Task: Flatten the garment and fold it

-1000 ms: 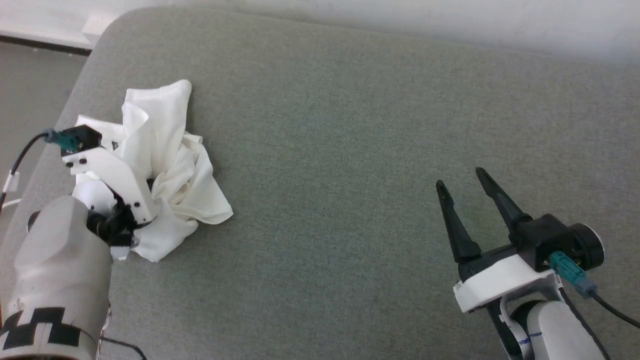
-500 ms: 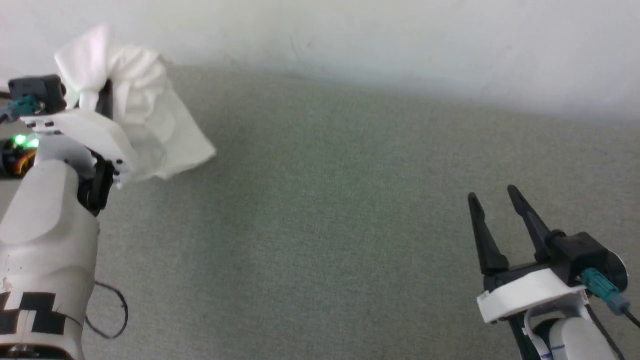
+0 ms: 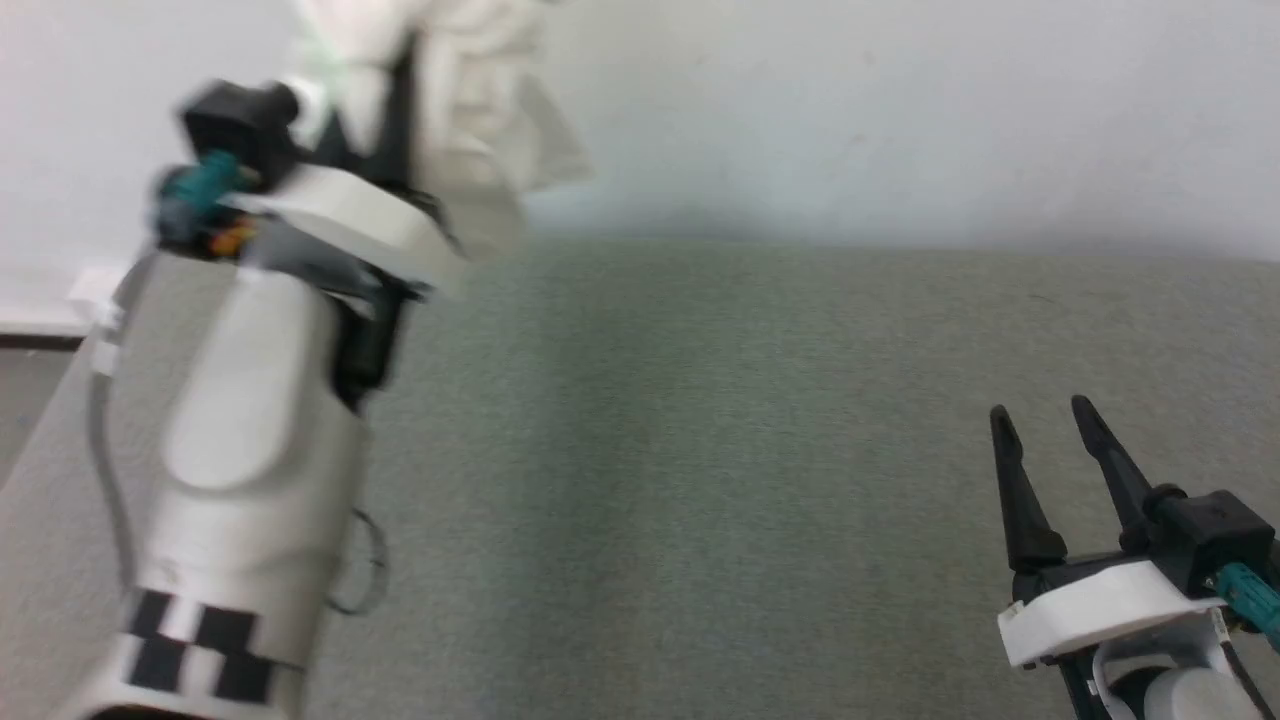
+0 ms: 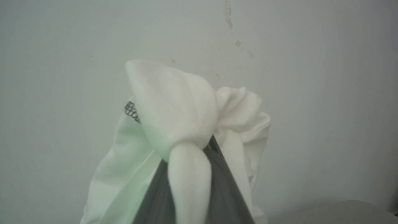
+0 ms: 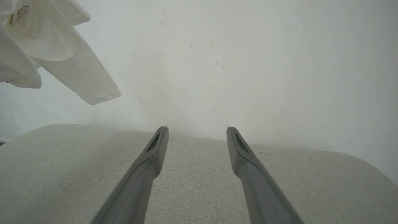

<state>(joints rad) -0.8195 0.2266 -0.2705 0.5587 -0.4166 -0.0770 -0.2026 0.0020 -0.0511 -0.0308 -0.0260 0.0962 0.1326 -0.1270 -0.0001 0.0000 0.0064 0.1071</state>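
Observation:
The white garment (image 3: 470, 110) hangs bunched in the air at the upper left of the head view, lifted off the grey cushion (image 3: 700, 450). My left gripper (image 3: 385, 90) is shut on it, its fingertips buried in the cloth. In the left wrist view the garment (image 4: 183, 109) wraps over the dark fingers (image 4: 217, 174), with a bit of dark print at its left edge. A sleeve of the garment (image 5: 77, 74) dangles at the upper left of the right wrist view. My right gripper (image 3: 1045, 420) stands open and empty over the cushion at the lower right.
A pale wall (image 3: 900, 120) rises behind the cushion. The cushion's left edge (image 3: 60, 400) drops to the floor beside my left forearm (image 3: 240, 480). In the right wrist view the cushion (image 5: 199, 186) stretches below the open right gripper (image 5: 197, 132).
My left gripper has lifted the garment off the cushion, up and to the right. The head camera has tilted up, showing more wall. The right gripper stays open.

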